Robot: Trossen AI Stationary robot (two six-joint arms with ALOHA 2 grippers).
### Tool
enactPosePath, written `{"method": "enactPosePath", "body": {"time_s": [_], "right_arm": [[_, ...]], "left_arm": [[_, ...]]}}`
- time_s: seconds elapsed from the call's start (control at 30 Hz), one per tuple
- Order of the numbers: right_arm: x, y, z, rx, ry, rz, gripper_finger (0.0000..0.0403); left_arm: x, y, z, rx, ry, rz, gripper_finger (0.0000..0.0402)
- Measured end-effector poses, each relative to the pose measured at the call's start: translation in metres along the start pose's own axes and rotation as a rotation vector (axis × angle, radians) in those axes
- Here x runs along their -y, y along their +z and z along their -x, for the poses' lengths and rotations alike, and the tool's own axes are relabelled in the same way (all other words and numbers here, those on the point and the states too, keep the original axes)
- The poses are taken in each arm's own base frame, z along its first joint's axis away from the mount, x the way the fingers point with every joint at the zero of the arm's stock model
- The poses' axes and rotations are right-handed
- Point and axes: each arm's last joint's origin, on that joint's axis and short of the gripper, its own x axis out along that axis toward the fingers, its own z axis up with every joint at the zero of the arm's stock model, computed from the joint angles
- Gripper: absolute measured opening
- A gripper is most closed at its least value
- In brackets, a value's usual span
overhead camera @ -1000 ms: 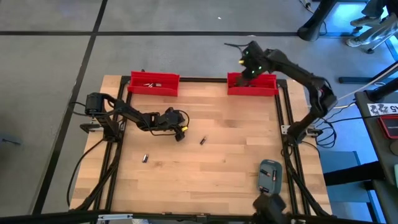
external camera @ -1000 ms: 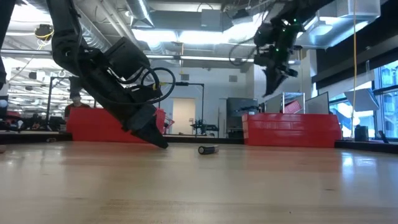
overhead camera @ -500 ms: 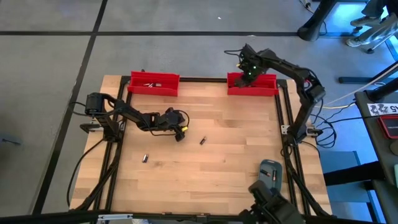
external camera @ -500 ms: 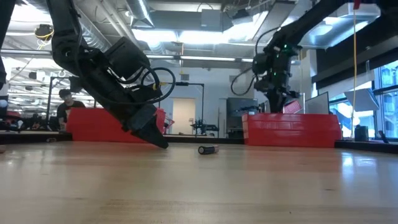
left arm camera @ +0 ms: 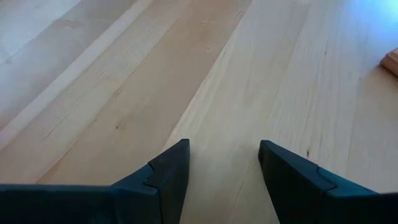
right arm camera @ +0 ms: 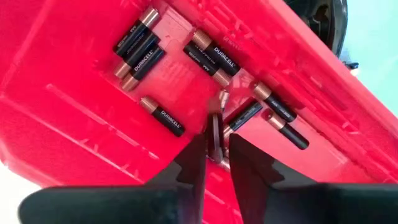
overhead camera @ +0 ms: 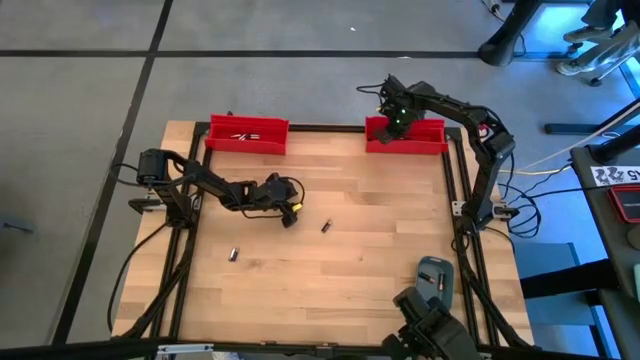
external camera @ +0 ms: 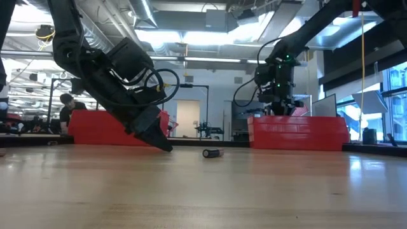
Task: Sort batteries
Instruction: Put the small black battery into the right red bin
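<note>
On the wooden table (overhead camera: 370,240), the left gripper (overhead camera: 290,217) rests low with its fingers (left arm camera: 165,174) spread, grasping nothing. At the far edge the right gripper (right arm camera: 216,152) hangs over the right red bin (overhead camera: 405,137), fingers slightly parted around a thin battery end. Batteries (right arm camera: 161,115) lie inside that bin; two more (overhead camera: 326,226) lie on the table.
</note>
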Motion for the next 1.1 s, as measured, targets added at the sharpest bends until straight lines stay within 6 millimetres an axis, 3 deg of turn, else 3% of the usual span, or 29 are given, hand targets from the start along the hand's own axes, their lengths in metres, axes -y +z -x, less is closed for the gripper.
{"method": "enactPosePath", "body": {"time_s": [0.17, 0.3, 0.43, 0.6, 0.7, 0.83, 1.1], "right_arm": [[0.0, 0.0, 0.002, -0.014, 0.0, 0.057, 0.0092], [-0.001, -0.002, 0.019, -0.049, -0.002, 0.072, 0.0098], [-0.004, -0.008, 0.055, 0.039, -0.041, 0.112, 0.0099], [-0.014, -0.023, 0.111, 0.277, -0.105, 0.153, 0.01], [-0.03, -0.034, 0.124, 0.499, -0.096, 0.206, 0.01], [-0.059, -0.049, 0.097, 0.735, 0.001, 0.315, 0.01], [-0.118, -0.081, 0.003, 0.991, 0.178, 0.488, 0.0101]], "left_arm": [[0.0, 0.0, 0.0, 0.001, 0.0, 0.008, 0.0184], [0.0, 0.001, 0.0, 0.004, 0.007, 0.035, 0.0184], [-0.002, 0.001, 0.0, 0.022, 0.078, 0.097, 0.0184], [-0.005, 0.003, 0.002, 0.057, 0.154, 0.203, 0.0184], [-0.005, 0.009, 0.007, 0.086, 0.158, 0.254, 0.0184], [-0.013, 0.021, 0.021, 0.048, 0.206, 0.295, 0.0184], [-0.058, 0.03, 0.074, -0.379, 0.583, 0.427, 0.0184]]}}
